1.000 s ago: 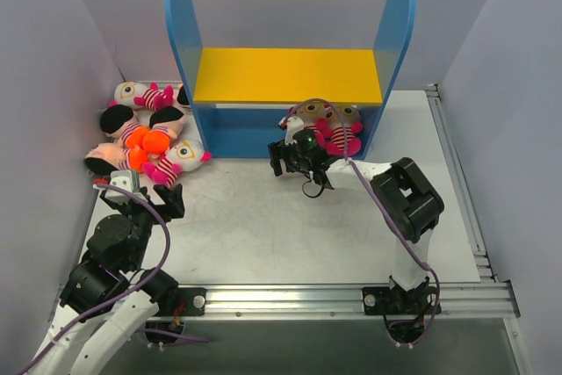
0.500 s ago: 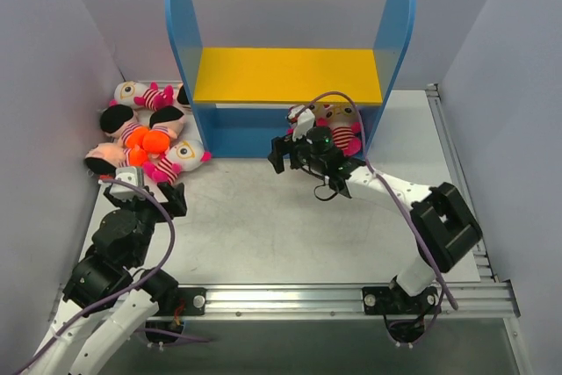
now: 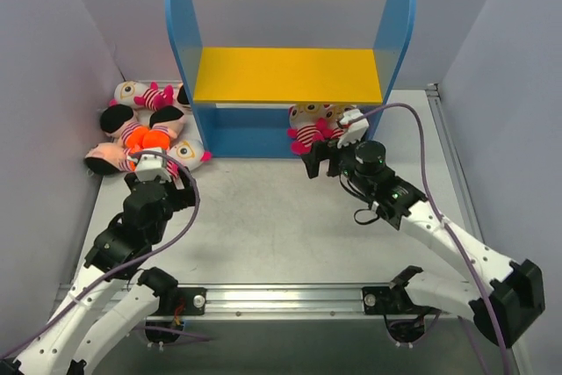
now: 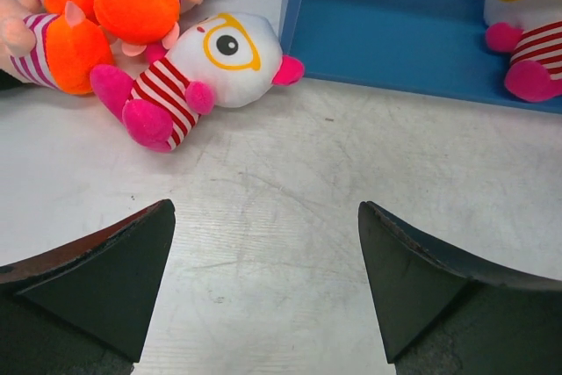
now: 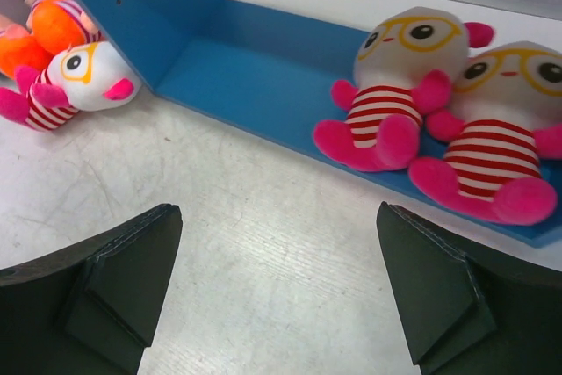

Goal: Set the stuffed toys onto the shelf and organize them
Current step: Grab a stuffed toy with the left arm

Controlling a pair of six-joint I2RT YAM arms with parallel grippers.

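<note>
1. The right claw (image 5: 277,287) stands wide and empty over the table (image 5: 263,217), just in front of the shelf (image 3: 288,76). Two striped toys (image 5: 386,85) sit upright side by side at the right end of its blue base (image 5: 255,68), touching each other.
2. The left claw (image 4: 268,278) is also wide and holds nothing. It points at a striped toy lying on its side (image 4: 206,68), just beside the shelf's left panel.
3. The other toys lie heaped on the table left of the shelf, the orange-bottomed ones (image 4: 132,2) touching the striped one.
4. The step in hand looks like picking that nearest striped toy. Come down over its striped body rather than the big head, since the body is narrower and should squash into a firmer hold.
5. Set one finger on each side of the body, on the flank away from the orange pair, so the neighbours do not get caught.
6. Lift straight up before swinging round the blue panel, as a low sweep could snag on its edge.
7. Aim for the base beside the seated pair and set the toy upright, facing out.
8. Keep the right arm back from the base so it does not knock over the two seated toys.
</note>
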